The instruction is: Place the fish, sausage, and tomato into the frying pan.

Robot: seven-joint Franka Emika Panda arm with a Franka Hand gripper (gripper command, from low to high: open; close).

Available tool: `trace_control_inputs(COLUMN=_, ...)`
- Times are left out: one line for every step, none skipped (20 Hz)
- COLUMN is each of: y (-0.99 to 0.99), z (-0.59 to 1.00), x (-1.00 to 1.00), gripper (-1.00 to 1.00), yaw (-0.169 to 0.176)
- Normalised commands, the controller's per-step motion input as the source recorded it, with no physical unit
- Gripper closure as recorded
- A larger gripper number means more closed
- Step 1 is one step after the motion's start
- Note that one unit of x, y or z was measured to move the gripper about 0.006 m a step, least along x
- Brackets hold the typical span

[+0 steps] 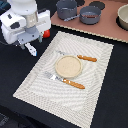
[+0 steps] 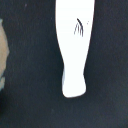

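A ribbed cream placemat (image 1: 67, 67) covered the near middle of the black table (image 1: 112, 95), bearing a round tan plate (image 1: 68, 66) between two orange-handled pieces of cutlery (image 1: 70, 82). At the exterior view's left the tool (image 1: 31, 49) hung over the white fish; whether it was open I could not tell. The glossy red tomato (image 1: 46, 34) peeked out just behind it. Farther off, the shallow blue-grey frying pan (image 1: 90, 15) sat on a brown board beside a taller grey pot (image 1: 66, 8).

Placemat (image 1: 95, 75): pale woven, mid-table, on black tabletop (image 1: 112, 107).
Plate (image 1: 68, 66): round, tan, centred on placemat.
Knife (image 1: 86, 58): orange handle, just beyond plate, toward far edge.
Fork (image 1: 66, 81): orange handle, just beside plate, toward near edge.
Board (image 1: 107, 30): pinkish-brown, far right corner.
Pot (image 1: 66, 8): dark grey, on board, far edge.
Bowl (image 1: 123, 16): beige, on board, right edge, partly cut off.
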Motion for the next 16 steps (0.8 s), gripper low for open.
trace_control_inputs(y=0.04, z=-0.45, x=-0.21, gripper=-1.00, yaw=-0.057)
trace_control_inputs(y=0.03, z=-0.44, x=-0.26, gripper=-1.00, yaw=-0.046)
trace_control_inputs(y=0.00, z=-0.45, x=-0.42, gripper=-1.00, yaw=-0.035)
trace_control_inputs(y=0.03, z=-0.44, x=-0.49, gripper=-1.00, yaw=-0.031)
trace_control_inputs(y=0.00, z=-0.45, x=-0.57, gripper=-1.00, yaw=-0.023)
trace_control_inputs(y=0.01, z=-0.43, x=-0.61, gripper=-1.00, yaw=-0.018)
trace_control_inputs(y=0.02, z=-0.40, x=-0.67, gripper=-1.00, yaw=-0.014)
trace_control_inputs(y=0.00, z=-0.40, x=-0.70, gripper=-1.00, yaw=-0.012)
trace_control_inputs(y=0.03, z=-0.38, x=-0.68, gripper=-1.00, yaw=-0.010)
trace_control_inputs(y=0.03, z=-0.38, x=-0.63, gripper=-1.00, yaw=-0.007)
trace_control_inputs(y=0.02, z=-0.37, x=-0.61, gripper=-1.00, yaw=-0.007)
trace_control_inputs(y=0.01, z=-0.37, x=-0.57, gripper=1.00, yaw=-0.006)
trace_control_inputs(y=0.03, z=-0.35, x=-0.51, gripper=1.00, yaw=-0.002)
trace_control_inputs(y=0.05, z=-0.33, x=-0.48, gripper=1.00, yaw=-0.001)
trace_control_inputs(y=0.06, z=-0.33, x=-0.43, gripper=1.00, yaw=0.000)
trace_control_inputs(y=0.04, z=-0.35, x=-0.43, gripper=1.00, yaw=0.000)
